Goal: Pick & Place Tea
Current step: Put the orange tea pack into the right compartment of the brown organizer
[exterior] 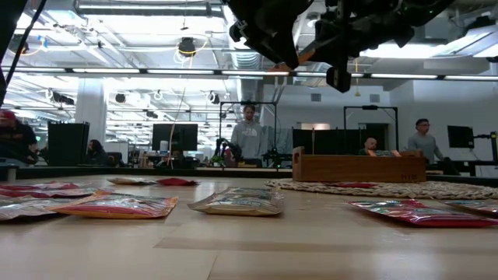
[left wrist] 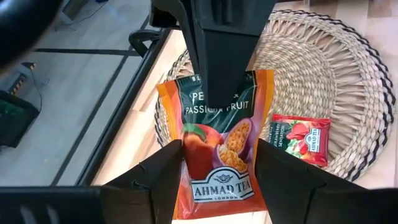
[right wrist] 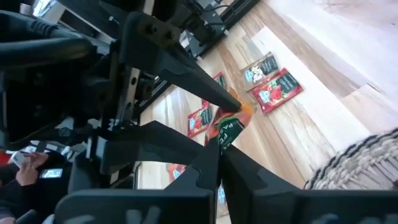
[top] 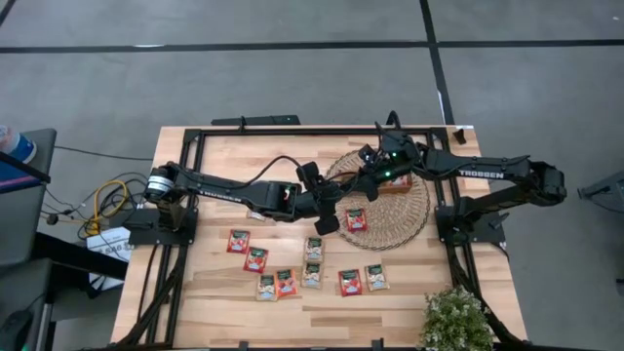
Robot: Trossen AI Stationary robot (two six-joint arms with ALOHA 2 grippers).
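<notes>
While both end effectors clamp one orange sachet (left wrist: 217, 155), wicker mat (left wrist: 323, 81) below, red sachet (left wrist: 300, 138) beside.

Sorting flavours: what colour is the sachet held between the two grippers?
Orange sachet, peach and passion fruit printed; clearest in left wrist view.

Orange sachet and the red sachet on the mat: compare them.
The orange sachet hangs in the air, gripped from both ends by the left tool and the right tool; the red sachet lies flat on the wicker mat, untouched. The orange sachet pictures peach and passion fruit; the red sachet pictures red berries. Both are flat foil tea sachets of the same brand.
</notes>
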